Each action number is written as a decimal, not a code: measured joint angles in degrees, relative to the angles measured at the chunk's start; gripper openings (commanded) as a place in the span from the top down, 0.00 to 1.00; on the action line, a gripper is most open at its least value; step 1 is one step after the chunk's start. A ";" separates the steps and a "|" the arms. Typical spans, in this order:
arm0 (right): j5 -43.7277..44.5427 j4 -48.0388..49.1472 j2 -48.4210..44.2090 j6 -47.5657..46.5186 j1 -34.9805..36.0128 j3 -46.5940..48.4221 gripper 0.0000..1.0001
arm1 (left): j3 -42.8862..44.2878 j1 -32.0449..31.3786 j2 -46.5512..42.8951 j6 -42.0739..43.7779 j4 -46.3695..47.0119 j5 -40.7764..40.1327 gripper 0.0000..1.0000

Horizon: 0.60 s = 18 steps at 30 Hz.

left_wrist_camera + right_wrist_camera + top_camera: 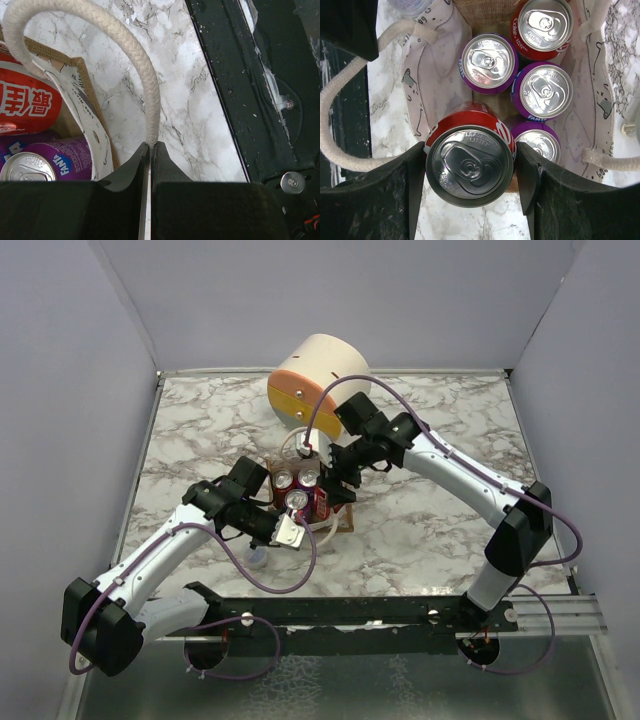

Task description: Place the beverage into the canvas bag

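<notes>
Insertion step: the right gripper [470, 172], clamped on the red aluminium beverage can [469, 150] at the mouth of the tan canvas bag [436, 70], should next lower and release, while the left gripper [150, 152] pinches the white rope handle [127, 47]

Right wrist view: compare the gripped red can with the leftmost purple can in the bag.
Colour: the gripped can is red, the leftmost can purple. State: the gripped can is clamped in the right gripper; the leftmost can stands free inside the canvas bag. Both stand upright with unopened silver tops.

Marble-patterned table [200, 440] enclosed by plain lavender-grey walls [330, 300].
</notes>
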 measured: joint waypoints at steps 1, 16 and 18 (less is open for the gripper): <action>0.31 0.17 0.09 0.17 0.15 -0.13 0.99 | 0.00 0.00 0.00 0.00 0.00 0.00 1.00; 2.47 4.31 0.33 2.29 1.33 -3.04 0.97 | 0.00 0.00 -0.46 -0.02 -0.02 0.04 1.00; 2.78 4.90 0.33 2.27 1.33 -3.58 0.97 | 0.00 0.00 -0.59 -0.02 -0.02 0.04 1.00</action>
